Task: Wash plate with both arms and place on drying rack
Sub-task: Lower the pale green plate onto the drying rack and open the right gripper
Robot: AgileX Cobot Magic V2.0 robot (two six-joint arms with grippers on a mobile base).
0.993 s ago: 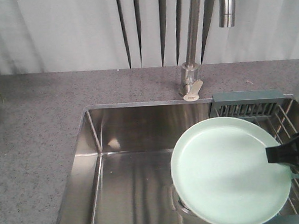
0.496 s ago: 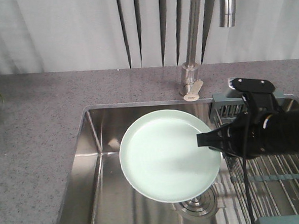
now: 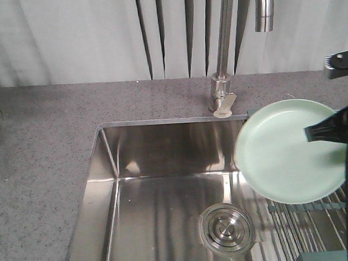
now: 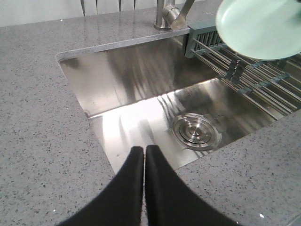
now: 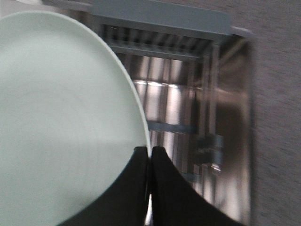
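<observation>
Right claw [image 5: 149, 151]: pinched tight on plate [image 5: 61, 122] rim. Plate held in air left of claw, drying rack [image 3: 321, 216] beneath. Plate likely light, stiff, smooth, slippery if wet: rim is only hold. Left claw [image 4: 144, 157]: closed, empty, over counter [image 4: 37, 117] edge, sink [image 4: 131, 80] ahead.

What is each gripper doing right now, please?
Left gripper: closed, holding nothing.
Right gripper: closed on the rim of the plate.
</observation>
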